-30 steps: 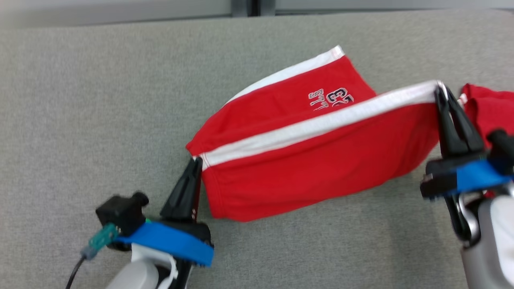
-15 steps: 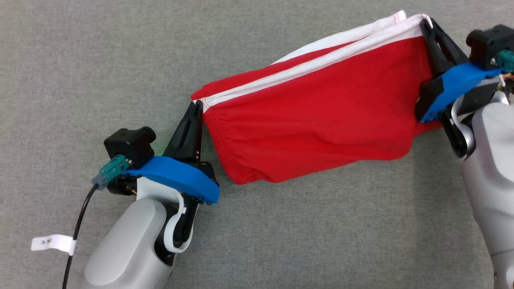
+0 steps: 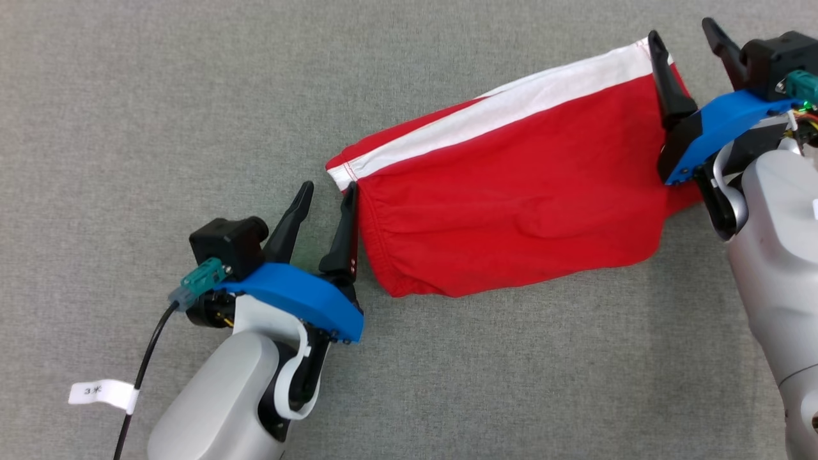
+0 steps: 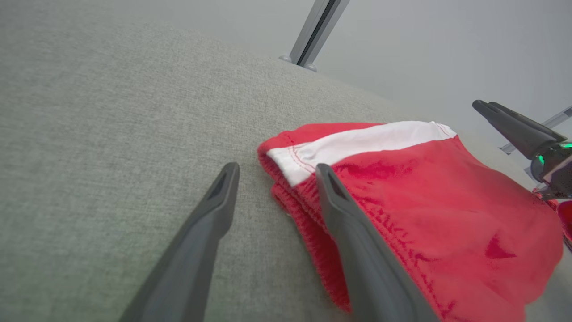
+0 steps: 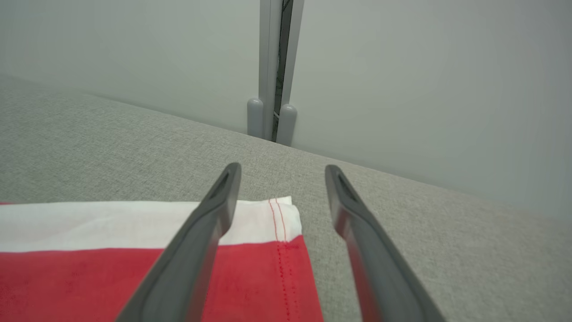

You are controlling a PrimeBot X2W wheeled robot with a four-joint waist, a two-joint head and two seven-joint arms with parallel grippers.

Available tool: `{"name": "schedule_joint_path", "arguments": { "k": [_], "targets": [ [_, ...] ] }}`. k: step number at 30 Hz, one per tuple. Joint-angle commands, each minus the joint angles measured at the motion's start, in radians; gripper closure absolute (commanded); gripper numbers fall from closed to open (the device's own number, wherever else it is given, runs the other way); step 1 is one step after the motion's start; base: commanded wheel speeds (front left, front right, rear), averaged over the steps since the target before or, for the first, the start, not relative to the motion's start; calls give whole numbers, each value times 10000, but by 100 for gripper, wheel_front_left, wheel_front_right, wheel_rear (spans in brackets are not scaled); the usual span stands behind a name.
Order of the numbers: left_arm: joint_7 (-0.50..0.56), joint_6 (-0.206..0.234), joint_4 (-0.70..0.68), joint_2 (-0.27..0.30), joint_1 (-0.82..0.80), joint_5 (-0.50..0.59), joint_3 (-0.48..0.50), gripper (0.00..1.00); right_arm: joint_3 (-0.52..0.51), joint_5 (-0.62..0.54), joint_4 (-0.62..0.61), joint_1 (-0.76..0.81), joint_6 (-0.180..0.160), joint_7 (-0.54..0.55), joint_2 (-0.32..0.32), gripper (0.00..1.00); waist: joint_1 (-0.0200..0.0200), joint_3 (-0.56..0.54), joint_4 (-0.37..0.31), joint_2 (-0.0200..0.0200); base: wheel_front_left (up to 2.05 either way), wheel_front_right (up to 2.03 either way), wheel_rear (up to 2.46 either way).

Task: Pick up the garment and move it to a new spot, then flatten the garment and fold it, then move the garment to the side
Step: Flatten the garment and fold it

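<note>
The garment is a pair of red shorts with a white side stripe, lying folded flat on the grey fabric surface. My left gripper stands open at its left corner, the right finger touching the cloth edge. My right gripper is open at the right hem corner, one finger over the cloth. In the left wrist view the garment lies to the right of the open left gripper. In the right wrist view the open right gripper straddles the garment's hem corner.
A pale wall with a grey vertical post stands behind the surface's far edge. A black cable with a white tag hangs by my left forearm. Grey surface extends left of and in front of the garment.
Both grippers have opened and let go of the ends of the white side stripe. The garment, held stretched and raised between them before, now lies flat on the surface.
</note>
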Motion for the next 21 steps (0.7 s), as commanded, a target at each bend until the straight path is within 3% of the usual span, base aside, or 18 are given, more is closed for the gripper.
{"name": "schedule_joint_path", "arguments": {
  "k": [1, 10, 21],
  "targets": [
    [10, 37, -138, 125, 128, 29, 7, 0, 90, 67, 145, -106, -3, -94, 36, 0, -2, -128, -31, 0, 0, 0, 0],
    [-314, 461, -1138, 1054, 1100, 310, 281, 0, 819, 639, 950, 340, -3, 545, -383, 0, -2, -995, -39, 0, 0, 0, 0],
    [-901, 1249, -1856, 1861, 2227, 120, 1310, 0, 1589, 2023, 1026, 1228, -1, 3579, -784, 0, -2, -1435, 95, 0, 0, 0, 0]
  ]
}}
